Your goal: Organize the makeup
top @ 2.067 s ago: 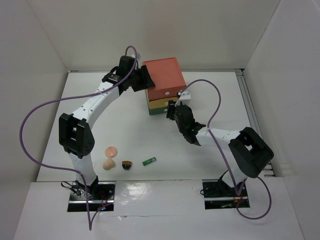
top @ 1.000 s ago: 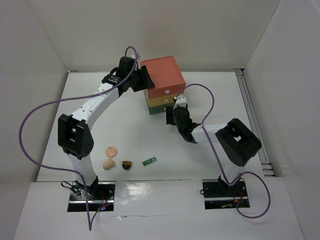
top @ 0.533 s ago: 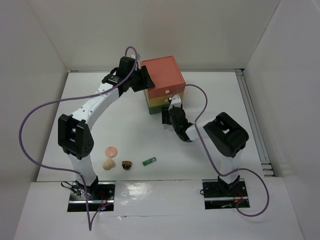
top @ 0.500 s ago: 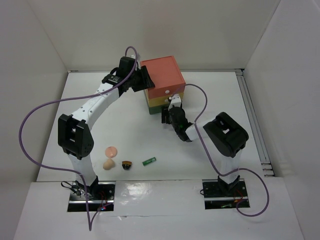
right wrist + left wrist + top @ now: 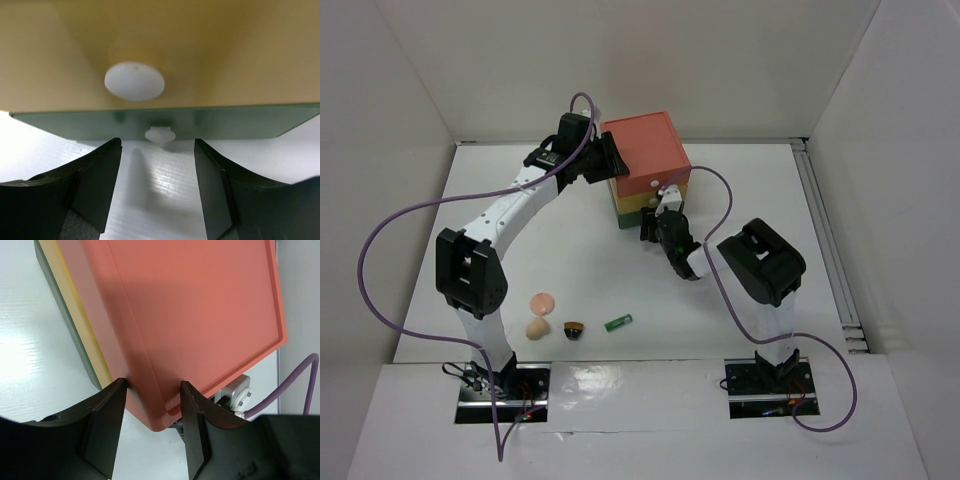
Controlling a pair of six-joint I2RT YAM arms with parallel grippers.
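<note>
Makeup [image 5: 572, 328] lies well apart from drawer box [image 5: 645, 150].

No readable text, brand, number; white sticker [image 5: 549, 155] on left arm [image 5: 510, 205] wrist too small to read.

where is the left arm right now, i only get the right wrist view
Observer: The left gripper straddles a corner of the orange top of the drawer box. I cannot tell whether it presses on it.
Operator: any makeup out on the table
Observer: Four pieces by the left arm's base: a peach puff, a sponge, a dark compact and a green tube.
Operator: which side of my gripper are they
Observer: All lie left of the right gripper and nearer the bases.
</note>
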